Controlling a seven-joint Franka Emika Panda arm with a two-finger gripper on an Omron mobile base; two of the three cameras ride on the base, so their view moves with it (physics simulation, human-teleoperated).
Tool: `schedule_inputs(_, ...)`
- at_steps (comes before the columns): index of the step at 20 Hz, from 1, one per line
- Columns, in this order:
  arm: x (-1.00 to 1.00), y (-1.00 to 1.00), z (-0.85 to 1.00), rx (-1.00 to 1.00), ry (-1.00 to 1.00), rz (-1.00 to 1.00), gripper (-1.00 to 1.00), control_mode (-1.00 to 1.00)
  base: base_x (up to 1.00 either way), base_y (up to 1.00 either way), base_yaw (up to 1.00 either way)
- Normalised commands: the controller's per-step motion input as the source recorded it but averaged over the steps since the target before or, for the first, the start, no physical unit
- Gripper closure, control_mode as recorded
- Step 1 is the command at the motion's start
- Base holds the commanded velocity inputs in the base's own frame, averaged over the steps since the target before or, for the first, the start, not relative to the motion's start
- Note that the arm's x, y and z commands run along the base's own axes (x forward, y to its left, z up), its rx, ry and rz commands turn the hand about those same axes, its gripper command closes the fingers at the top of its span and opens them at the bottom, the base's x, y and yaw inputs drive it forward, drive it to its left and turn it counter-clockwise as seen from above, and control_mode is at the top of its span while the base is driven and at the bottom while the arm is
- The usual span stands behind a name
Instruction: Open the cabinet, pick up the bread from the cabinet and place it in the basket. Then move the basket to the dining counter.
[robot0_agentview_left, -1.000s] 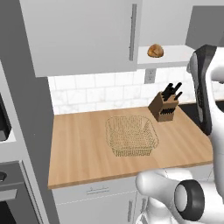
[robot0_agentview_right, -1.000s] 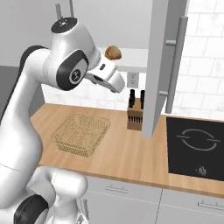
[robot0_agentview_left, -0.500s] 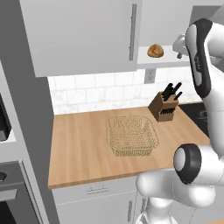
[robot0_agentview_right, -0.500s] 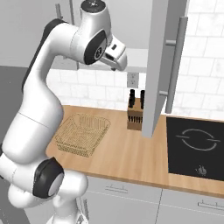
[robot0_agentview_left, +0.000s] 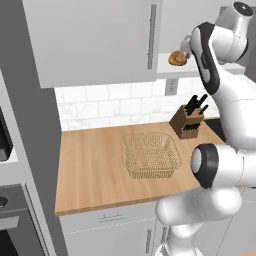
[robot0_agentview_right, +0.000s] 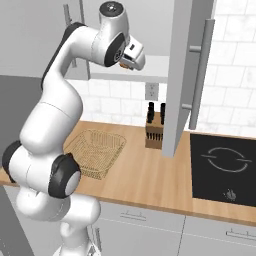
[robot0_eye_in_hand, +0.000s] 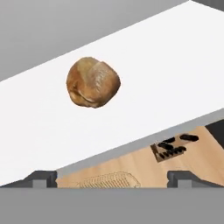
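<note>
The bread (robot0_eye_in_hand: 93, 82), a round tan-brown lump, lies on the white shelf (robot0_eye_in_hand: 175, 65) of the cabinet (robot0_agentview_left: 100, 40), whose right door (robot0_agentview_right: 186, 75) stands swung open. My gripper (robot0_eye_in_hand: 111, 179) is open and faces the bread from a short distance, with nothing between its fingertips (robot0_eye_in_hand: 41, 177). From the left base the gripper (robot0_agentview_left: 186, 48) hangs just right of the bread (robot0_agentview_left: 176, 58). In the right base view my hand (robot0_agentview_right: 131, 59) covers most of the bread. The square wire basket (robot0_agentview_left: 149, 155) sits empty on the wood worktop below. The dining counter is out of view.
A knife block (robot0_agentview_left: 189, 120) stands right of the basket against the tiled wall. A black cooktop (robot0_agentview_right: 225, 165) lies further right, beyond the open door's edge. The cabinet's left door handle (robot0_agentview_left: 152, 35) hangs just left of the shelf opening.
My arm has swung upward and in toward the shelf. The hand has gone from beside the open compartment to close by the bread. Bread and basket have stayed put.
</note>
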Motion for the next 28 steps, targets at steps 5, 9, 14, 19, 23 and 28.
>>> schedule_inputs(5, 0.66, 0.01, 0.0, 0.02, 0.0, 0.06, -1.0, -1.0, 0.0, 0.0, 0.0)
schedule_inputs(9, 0.52, 0.0, 0.0, 0.0, 0.0, 0.05, -1.0, -1.0, 0.0, 0.0, 0.0)
schedule_inputs(14, 0.42, 0.0, -0.02, 0.0, -0.11, 0.02, -1.0, -1.0, 0.0, 0.0, 0.0)
schedule_inputs(19, 0.38, 0.0, -0.1, 0.0, -0.16, 0.04, -1.0, -1.0, 0.0, 0.0, 0.0)
schedule_inputs(23, 0.28, 0.0, -0.1, 0.0, -0.12, 0.03, -1.0, -1.0, 0.0, 0.0, 0.0)
schedule_inputs(28, 0.15, 0.0, -0.05, 0.0, -0.02, 0.02, -1.0, -1.0, 0.0, 0.0, 0.0)
